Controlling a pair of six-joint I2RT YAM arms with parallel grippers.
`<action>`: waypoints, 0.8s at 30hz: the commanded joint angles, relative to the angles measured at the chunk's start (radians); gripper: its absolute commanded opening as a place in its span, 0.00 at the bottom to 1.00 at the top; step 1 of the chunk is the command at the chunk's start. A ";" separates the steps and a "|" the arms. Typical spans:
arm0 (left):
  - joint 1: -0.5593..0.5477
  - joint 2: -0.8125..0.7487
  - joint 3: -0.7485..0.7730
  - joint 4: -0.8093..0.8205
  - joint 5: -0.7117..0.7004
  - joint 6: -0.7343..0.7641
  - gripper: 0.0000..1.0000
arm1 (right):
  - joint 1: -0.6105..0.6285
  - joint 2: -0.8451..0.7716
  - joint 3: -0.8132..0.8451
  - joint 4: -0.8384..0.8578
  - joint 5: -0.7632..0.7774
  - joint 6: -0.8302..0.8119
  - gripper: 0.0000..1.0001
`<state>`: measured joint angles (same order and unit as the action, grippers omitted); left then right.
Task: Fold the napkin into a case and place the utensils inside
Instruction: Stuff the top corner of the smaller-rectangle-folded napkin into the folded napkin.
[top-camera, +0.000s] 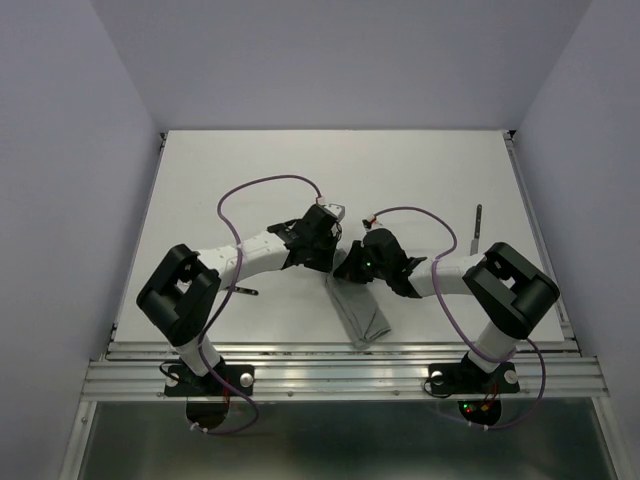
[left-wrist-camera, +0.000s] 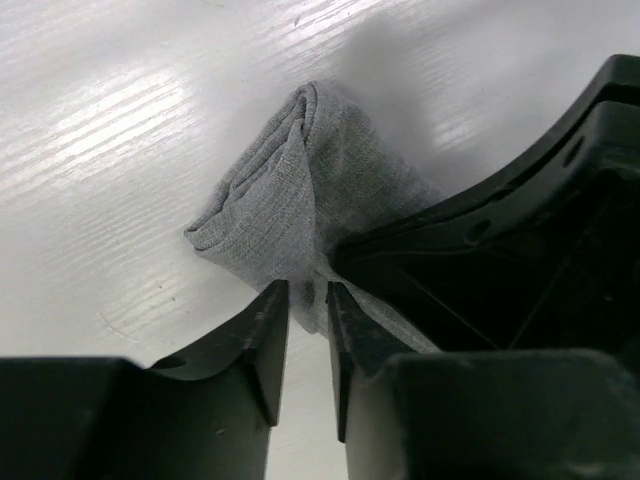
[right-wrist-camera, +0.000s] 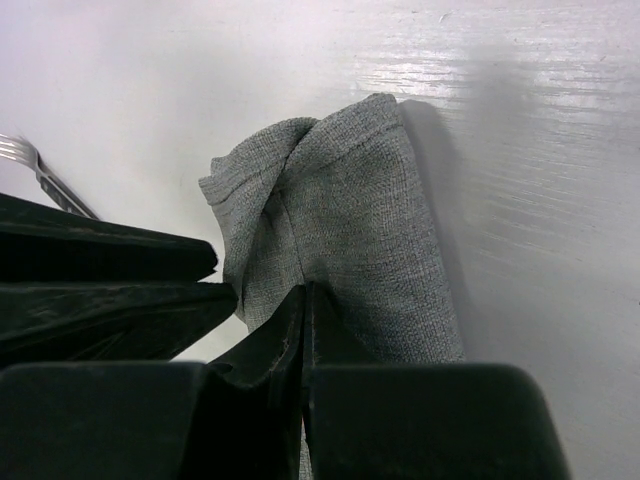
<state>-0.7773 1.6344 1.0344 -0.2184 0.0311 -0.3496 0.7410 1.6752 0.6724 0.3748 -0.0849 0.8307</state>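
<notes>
1. Got the grey case (top-camera: 362, 312) lying on the white tabletop (top-camera: 300, 170), toward the near edge between both arms, far end bunched and twisted.
2. Got the right claw (right-wrist-camera: 304, 292) clenched tight on that bunched end.
3. Can't tell about the left claw (left-wrist-camera: 308, 290): fingers a sliver apart, cloth right at the tips.
4. Also spotting one utensil (top-camera: 477, 225) well off to the right, plus a fork (right-wrist-camera: 25, 158) poking into the right wrist view.
</notes>
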 joint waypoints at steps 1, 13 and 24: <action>-0.004 0.015 0.000 0.027 -0.022 0.012 0.29 | 0.008 -0.028 0.001 0.035 0.020 0.001 0.01; -0.007 0.064 0.013 0.016 -0.020 0.020 0.27 | 0.008 -0.023 0.023 0.023 0.016 -0.008 0.01; -0.008 0.055 0.015 0.007 -0.036 0.012 0.00 | 0.008 -0.069 0.021 0.027 -0.018 -0.010 0.01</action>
<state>-0.7792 1.7100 1.0344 -0.2096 0.0086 -0.3420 0.7410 1.6611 0.6724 0.3737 -0.0868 0.8303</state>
